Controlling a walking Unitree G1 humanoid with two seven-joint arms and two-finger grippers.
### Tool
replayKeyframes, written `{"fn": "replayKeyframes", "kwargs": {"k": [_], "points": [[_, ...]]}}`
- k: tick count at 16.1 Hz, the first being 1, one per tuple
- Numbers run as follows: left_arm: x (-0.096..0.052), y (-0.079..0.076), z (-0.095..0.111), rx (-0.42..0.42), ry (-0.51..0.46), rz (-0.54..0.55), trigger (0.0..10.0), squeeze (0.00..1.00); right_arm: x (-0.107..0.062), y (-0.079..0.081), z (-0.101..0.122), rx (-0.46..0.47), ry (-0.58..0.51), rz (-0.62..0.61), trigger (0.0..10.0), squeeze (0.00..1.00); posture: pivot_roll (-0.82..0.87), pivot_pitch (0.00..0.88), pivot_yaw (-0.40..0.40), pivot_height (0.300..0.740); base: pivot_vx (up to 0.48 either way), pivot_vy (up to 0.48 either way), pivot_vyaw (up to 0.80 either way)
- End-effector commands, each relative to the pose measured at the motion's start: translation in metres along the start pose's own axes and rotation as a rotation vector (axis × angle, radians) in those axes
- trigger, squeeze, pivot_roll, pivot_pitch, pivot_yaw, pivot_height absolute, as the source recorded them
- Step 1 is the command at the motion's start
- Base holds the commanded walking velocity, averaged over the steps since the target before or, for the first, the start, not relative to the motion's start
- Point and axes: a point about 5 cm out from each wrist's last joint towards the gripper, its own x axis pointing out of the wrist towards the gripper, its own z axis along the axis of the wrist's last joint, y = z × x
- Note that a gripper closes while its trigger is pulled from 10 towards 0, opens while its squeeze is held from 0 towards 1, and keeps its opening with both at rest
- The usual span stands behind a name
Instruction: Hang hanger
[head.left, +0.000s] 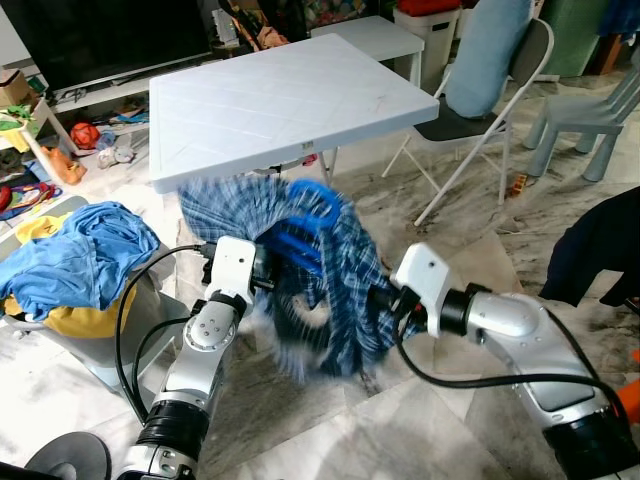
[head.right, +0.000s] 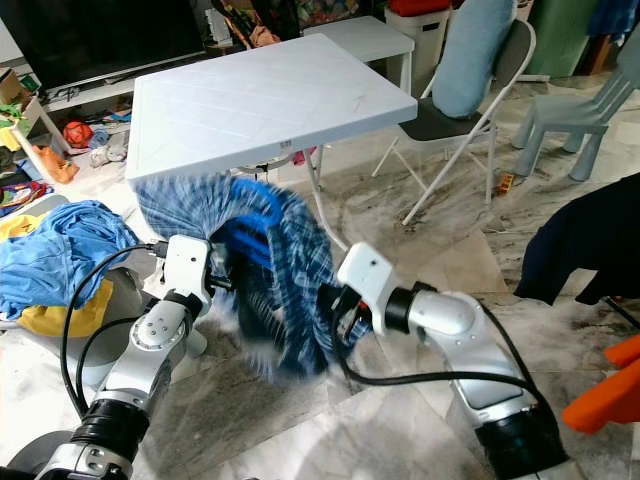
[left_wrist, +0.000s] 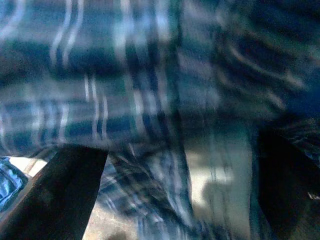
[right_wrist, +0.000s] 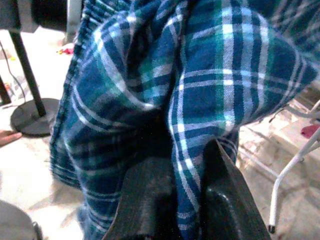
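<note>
Right hand (right_wrist: 175, 200) pinches a fold of the blue-green plaid shirt (head.left: 330, 290) between its black fingers (right_wrist: 220, 200). Left hand (head.left: 268, 275) is buried in the shirt's left side, grip state can't tell. Blue plastic hanger (head.left: 305, 215) sits inside the shirt, mid-air, just near of the white folding worktop (head.left: 280, 100). Shirt is motion-blurred.

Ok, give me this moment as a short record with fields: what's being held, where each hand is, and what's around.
held item: blue plaid shirt draped over a blue hanger, blurred by motion
left hand: at the shirt's left side, fingers buried in the cloth
right hand: shut on a fold of the shirt, at its right side
behind: white folding table, folding chair
robot's left: basket heaped with blue and yellow laundry
floor: marble tiles
</note>
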Motion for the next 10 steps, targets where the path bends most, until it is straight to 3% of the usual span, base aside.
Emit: {"fn": "replayKeyframes", "kwargs": {"k": [1, 4, 6, 9, 10], "points": [[0.003, 0.003, 0.012, 0.004, -0.046, 0.001, 10.0, 0.00, 0.004, 0.000, 0.003, -0.024, -0.001, -0.006, 10.0, 0.00, -0.11, 0.000, 0.123, 0.740, 0.000, 0.000, 0.00], [0.003, -0.002, 0.015, -0.024, -0.053, -0.018, 10.0, 0.00, 0.008, -0.014, -0.011, -0.032, 0.072, -0.128, 10.0, 0.00, -0.11, 0.000, 0.124, 0.740, 0.000, 0.000, 0.00], [0.002, 0.001, 0.014, -0.026, -0.046, 0.002, 10.0, 0.00, 0.009, -0.015, -0.012, -0.032, 0.077, -0.135, 10.0, 0.00, -0.11, 0.000, 0.124, 0.740, 0.000, 0.000, 0.00], [0.003, 0.019, 0.014, -0.006, -0.047, 0.074, 10.0, 0.00, 0.002, -0.011, -0.017, -0.042, 0.092, -0.093, 10.0, 0.00, -0.11, 0.000, 0.124, 0.740, 0.000, 0.000, 0.00], [0.004, 0.033, 0.012, 0.016, -0.035, 0.126, 10.0, 0.00, -0.007, -0.009, -0.025, -0.060, 0.127, -0.051, 10.0, 0.00, -0.12, 0.000, 0.126, 0.740, 0.000, 0.000, 0.00]]}}
